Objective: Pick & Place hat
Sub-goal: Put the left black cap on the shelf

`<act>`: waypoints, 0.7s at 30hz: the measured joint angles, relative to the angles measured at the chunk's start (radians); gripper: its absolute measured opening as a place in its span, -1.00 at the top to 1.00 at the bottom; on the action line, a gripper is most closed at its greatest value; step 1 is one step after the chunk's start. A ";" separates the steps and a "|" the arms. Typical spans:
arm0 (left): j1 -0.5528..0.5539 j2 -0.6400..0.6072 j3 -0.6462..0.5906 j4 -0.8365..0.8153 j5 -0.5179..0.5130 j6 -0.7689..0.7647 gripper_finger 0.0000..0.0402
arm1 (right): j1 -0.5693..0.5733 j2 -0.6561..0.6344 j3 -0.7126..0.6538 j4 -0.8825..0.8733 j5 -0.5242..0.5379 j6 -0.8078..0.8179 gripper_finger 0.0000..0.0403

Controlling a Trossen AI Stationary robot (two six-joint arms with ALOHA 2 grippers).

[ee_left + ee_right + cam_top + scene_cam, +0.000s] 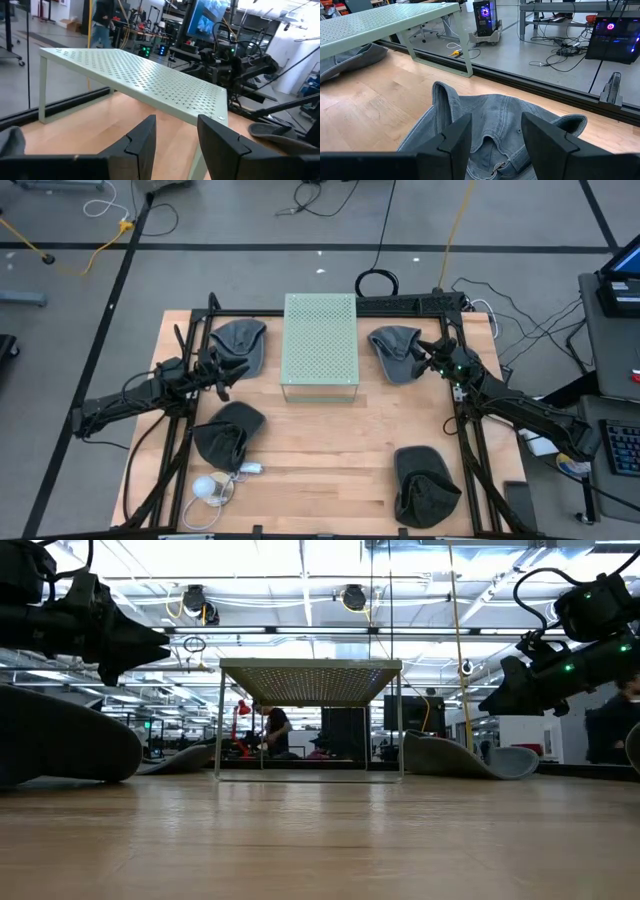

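Right claw (432, 352) is hanging just above the tabletop (320, 455) with its two dark fingers (454, 137) spread apart and nothing between them. In the right wrist view the hat (495, 127) sits right under and ahead of those fingers: soft, rumpled grey-blue denim with visible seams and a floppy brim. From above, that hat (395, 350) is at about 9 o'clock from the claw, just beside it, at roughly 2 o'clock on the tabletop.

Left claw (222, 370) is over on the other side, also parted and holding nothing; its wrist camera looks between its fingers (141, 140) at the rack (135, 75).

That rack (320, 347) is a pale green perforated metal shelf on thin legs, flat and rectangular, sitting around 12 o'clock.

Three more dark floppy hats lie around: one (240, 342) at 10 o'clock just beyond the left claw, one (228, 435) at 8 o'clock, one (425, 485) at 5 o'clock. The tabletop is light wood planks with a black frame. A small white round thing (205, 488) lies near 7 o'clock, can't tell what it is.
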 joint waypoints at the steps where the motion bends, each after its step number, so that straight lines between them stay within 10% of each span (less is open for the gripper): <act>1: 0.000 0.000 0.010 -0.012 0.000 -0.023 0.27 | 0.000 0.000 0.000 0.000 0.000 0.000 0.17; 21: -0.067 0.489 0.615 -0.697 -0.042 -0.482 0.27 | 0.000 0.000 0.000 0.000 0.000 0.000 0.17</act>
